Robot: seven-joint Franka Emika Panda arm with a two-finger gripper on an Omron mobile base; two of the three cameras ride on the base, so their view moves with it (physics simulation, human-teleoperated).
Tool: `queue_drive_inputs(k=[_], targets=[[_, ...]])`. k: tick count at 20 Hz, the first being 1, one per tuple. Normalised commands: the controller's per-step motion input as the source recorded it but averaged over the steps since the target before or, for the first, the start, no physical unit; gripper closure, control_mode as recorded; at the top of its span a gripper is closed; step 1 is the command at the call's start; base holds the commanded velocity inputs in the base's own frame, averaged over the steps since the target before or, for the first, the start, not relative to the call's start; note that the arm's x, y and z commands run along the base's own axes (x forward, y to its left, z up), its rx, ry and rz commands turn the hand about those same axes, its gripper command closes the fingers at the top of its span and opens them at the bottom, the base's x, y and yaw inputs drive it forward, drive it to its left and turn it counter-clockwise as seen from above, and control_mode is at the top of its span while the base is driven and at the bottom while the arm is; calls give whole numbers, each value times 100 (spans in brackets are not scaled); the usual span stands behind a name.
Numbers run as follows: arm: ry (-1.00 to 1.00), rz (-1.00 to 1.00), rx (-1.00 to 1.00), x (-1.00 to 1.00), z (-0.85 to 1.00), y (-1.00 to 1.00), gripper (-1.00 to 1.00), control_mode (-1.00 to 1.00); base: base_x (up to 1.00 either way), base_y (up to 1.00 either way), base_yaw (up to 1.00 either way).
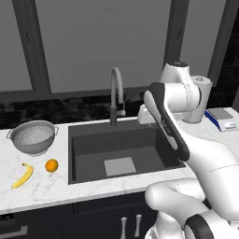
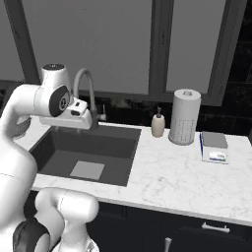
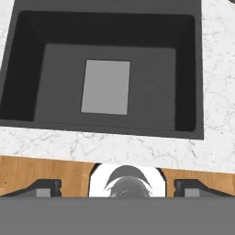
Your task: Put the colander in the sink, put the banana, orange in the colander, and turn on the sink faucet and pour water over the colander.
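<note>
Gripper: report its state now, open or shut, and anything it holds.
Gripper: open, the two small dark finger tips set wide apart, holding nothing, looking down over the large rectangular dark grey sink.

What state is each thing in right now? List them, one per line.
colander: upright on the counter left of the sink, empty.
sink: empty, dry.
banana: lying on the counter in front of the colander.
orange: on the counter beside the banana.
sink faucet: no water running.
gripper: open, holding nothing, above the sink.
</note>
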Motion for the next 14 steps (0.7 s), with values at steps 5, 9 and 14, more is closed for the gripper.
queue_drive_inputs(k=[5, 9, 14], targets=[[0, -11, 12, -26, -18, 67, -100, -100, 0, 0, 0], [0, -19, 2, -5, -24, 96, -100, -100, 0, 0, 0], [-1, -23, 0, 24, -17, 92, -100, -100, 0, 0, 0]])
